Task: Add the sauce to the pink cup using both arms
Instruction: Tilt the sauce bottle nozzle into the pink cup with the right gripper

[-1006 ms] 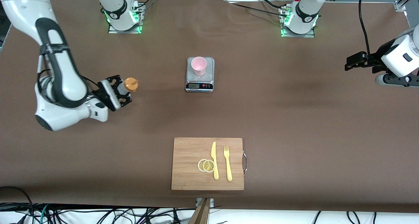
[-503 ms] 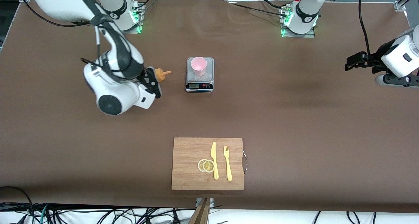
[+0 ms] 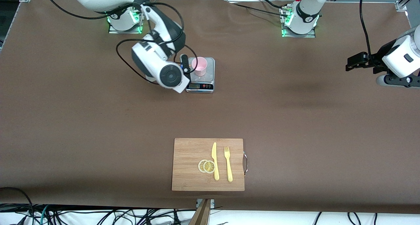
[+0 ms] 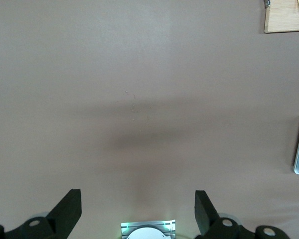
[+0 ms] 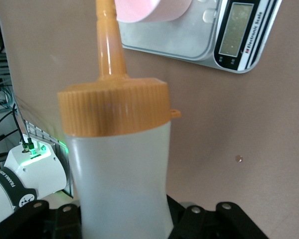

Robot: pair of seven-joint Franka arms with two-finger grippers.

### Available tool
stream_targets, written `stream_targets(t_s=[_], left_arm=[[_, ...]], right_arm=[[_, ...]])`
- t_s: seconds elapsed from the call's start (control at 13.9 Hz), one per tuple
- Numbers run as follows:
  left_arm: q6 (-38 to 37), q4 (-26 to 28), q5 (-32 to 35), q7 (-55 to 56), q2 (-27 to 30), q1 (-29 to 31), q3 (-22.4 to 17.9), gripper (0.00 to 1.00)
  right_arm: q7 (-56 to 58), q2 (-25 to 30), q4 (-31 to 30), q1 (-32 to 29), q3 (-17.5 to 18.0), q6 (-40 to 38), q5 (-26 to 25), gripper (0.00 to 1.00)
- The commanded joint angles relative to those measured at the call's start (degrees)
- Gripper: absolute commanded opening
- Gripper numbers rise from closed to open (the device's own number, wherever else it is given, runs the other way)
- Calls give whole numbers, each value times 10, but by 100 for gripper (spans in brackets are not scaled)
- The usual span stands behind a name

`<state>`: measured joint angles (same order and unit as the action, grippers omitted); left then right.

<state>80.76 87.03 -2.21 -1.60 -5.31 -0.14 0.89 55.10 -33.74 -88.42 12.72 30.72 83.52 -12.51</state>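
Observation:
The pink cup [image 3: 199, 66] stands on a small scale [image 3: 200, 84] in the middle of the table. My right gripper [image 3: 185, 64] is right beside the cup, on the side toward the right arm's end. It is shut on the sauce bottle [image 5: 120, 174], which is tilted. The bottle's orange cap [image 5: 114, 107] and nozzle point at the cup's rim [image 5: 154, 9]. The wrist hides the bottle in the front view. My left gripper [image 3: 350, 62] waits open and empty over bare table at the left arm's end, its fingers [image 4: 70, 206] spread wide.
A wooden cutting board [image 3: 190, 152] lies nearer the front camera, with a yellow knife [image 3: 215, 161], a yellow fork [image 3: 228, 164] and two lemon slices [image 3: 206, 166] on it. The scale's display [image 5: 235, 31] shows in the right wrist view.
The right arm has swung the sauce bottle from the right arm's end of the table to the cup on the scale and tilted it. The left arm has not moved.

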Motion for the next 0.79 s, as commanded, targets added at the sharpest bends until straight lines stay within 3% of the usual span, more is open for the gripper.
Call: stream_targets(t_s=[0.0, 0.72], left_arm=[[-10, -19, 5, -11, -8, 4, 2, 100], [-10, -19, 5, -11, -11, 4, 2, 100]], right_arm=[[-34, -3, 4, 19, 3, -20, -30, 1], [-113, -21, 4, 76, 3, -52, -95, 1]])
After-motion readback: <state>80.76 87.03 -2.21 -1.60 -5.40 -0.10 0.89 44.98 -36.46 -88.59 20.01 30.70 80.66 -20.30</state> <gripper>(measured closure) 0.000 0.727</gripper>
